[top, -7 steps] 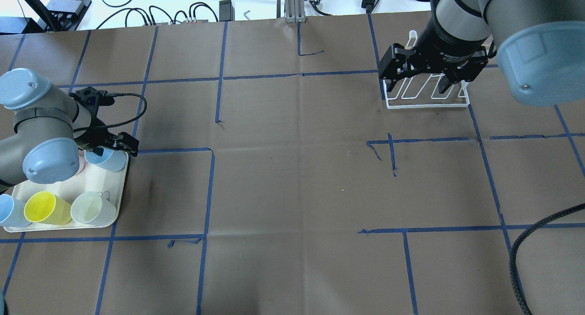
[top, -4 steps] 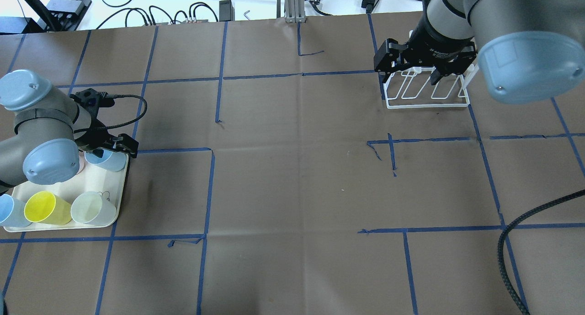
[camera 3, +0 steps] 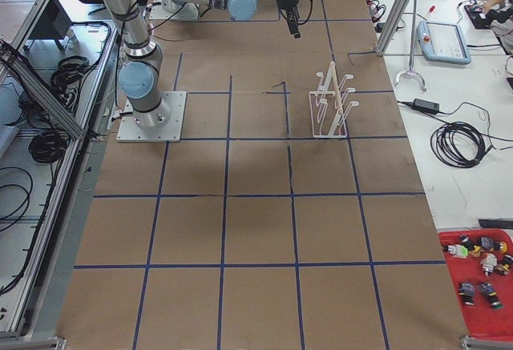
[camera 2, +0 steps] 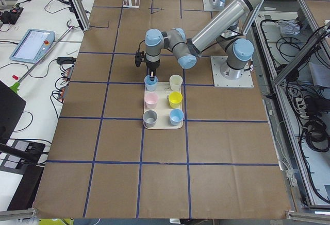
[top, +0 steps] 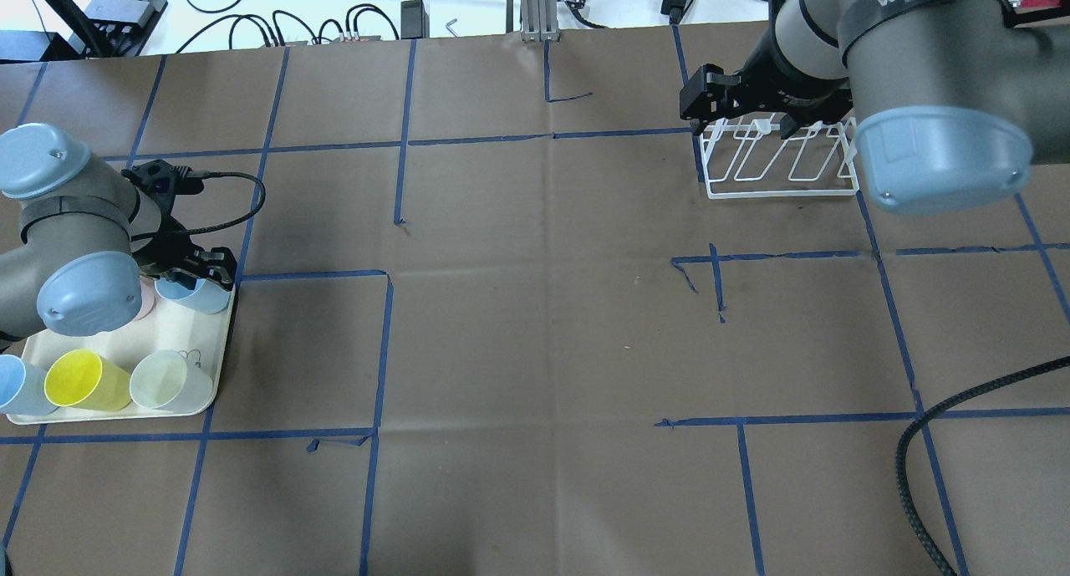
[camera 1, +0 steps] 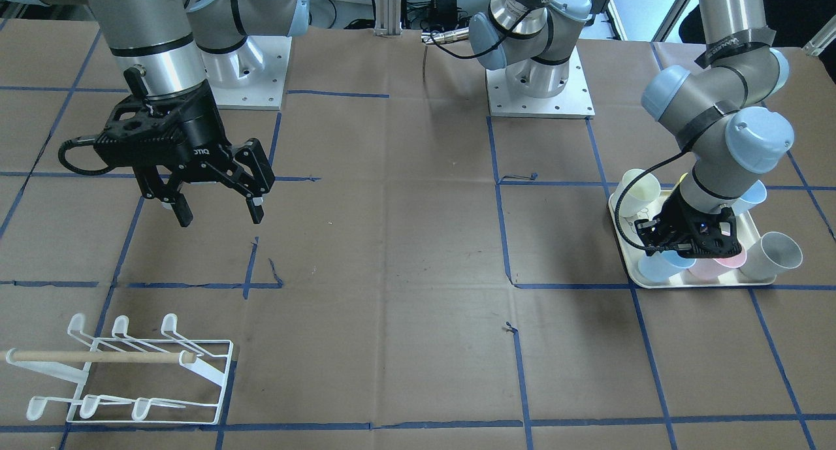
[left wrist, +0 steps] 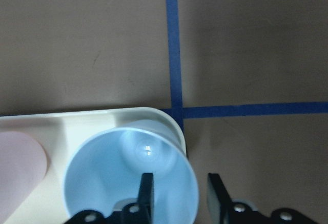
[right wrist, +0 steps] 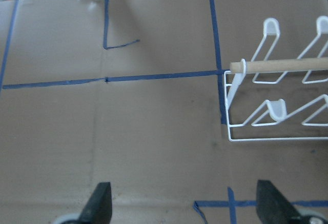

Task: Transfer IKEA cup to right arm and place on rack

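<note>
In the front-facing view, the right gripper (camera 1: 220, 216) is seen raised over the brown table (camera 1: 405, 241), its jaws spread wide with nothing between them. The rack (camera 1: 130, 357) is set on the table well apart from it, near the lower left corner. The left gripper (camera 1: 689, 244) is lowered into the cream tray (camera 1: 692, 284), onto the light blue cup (camera 1: 658, 267).

In the overhead view, the light blue cup (top: 196, 295) is found in the far right corner of the tray (top: 180, 329), with the left gripper (top: 205, 275) at its rim. A yellow cup (top: 79, 379) is stood on the tray's near side. The right gripper (top: 744, 118) is shown spread and empty, overlapping the far edge of the rack (top: 782, 193).

From the left end, the light blue cup (camera 2: 151, 83) is seen directly under the left gripper (camera 2: 150, 72).

From the right end, the rack (camera 3: 330, 102) is seen untouched, with the right gripper (camera 3: 292, 18) beyond and above it.

In the left wrist view, the fingers (left wrist: 147, 190) are placed astride the wall of the light blue cup (left wrist: 102, 183), one inside and one outside. A gap is left at the inner finger, so the cup is not clamped.

In the right wrist view, only bare table is framed between the widely parted fingertips. The rack (right wrist: 277, 108) and its dowel bar (right wrist: 279, 65) are seen at the upper right.
</note>
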{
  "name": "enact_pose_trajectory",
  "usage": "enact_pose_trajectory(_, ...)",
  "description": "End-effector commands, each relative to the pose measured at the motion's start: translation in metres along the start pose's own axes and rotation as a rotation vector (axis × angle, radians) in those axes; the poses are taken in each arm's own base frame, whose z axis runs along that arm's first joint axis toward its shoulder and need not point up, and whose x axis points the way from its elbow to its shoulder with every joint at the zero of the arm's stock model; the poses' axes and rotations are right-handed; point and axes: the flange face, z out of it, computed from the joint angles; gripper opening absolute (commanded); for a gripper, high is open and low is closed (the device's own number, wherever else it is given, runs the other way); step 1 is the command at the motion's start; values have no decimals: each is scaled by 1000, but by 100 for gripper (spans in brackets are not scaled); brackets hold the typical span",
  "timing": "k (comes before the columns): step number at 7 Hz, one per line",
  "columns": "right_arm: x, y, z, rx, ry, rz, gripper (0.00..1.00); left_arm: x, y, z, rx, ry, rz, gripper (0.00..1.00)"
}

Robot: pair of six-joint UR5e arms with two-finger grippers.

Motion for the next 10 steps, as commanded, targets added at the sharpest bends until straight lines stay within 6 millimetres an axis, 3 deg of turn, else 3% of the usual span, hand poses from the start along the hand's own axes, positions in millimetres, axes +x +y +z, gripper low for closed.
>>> enact_pose_trajectory(1, -11, 27, 13, 197, -167, -46, 100, -5, -1, -26, 35, -9, -1, 0)
enact_pose_trajectory(2, -16, 38, 15, 291, -246, -70, 100, -3, -9, -56, 32, 12, 0, 0)
enact_pose_trajectory(3, -20, 43, 11, 351, -304, -23, 100, 3, -31, -105, 10, 71, 19, 0)
enact_pose_trajectory(4, -23, 43, 5, 369, -356, 112, 100, 18, -56, -155, 6, 79, 50, 0)
enact_pose_trajectory(5, -30, 44, -4, 363, -460, 234, 100, 50, -78, -190, -5, 84, 109, 0)
enact_pose_trajectory(7, -34, 67, -12, 392, -627, 478, 100, 122, -103, -215, 20, 84, 148, 0)
enact_pose_trajectory(9, -32, 94, -14, 399, -743, 694, 100, 188, -93, -236, 63, 126, 133, 0)
enact_pose_trajectory(10, -31, 102, -15, 401, -811, 804, 100, 203, -88, -243, 108, 274, 145, 0)
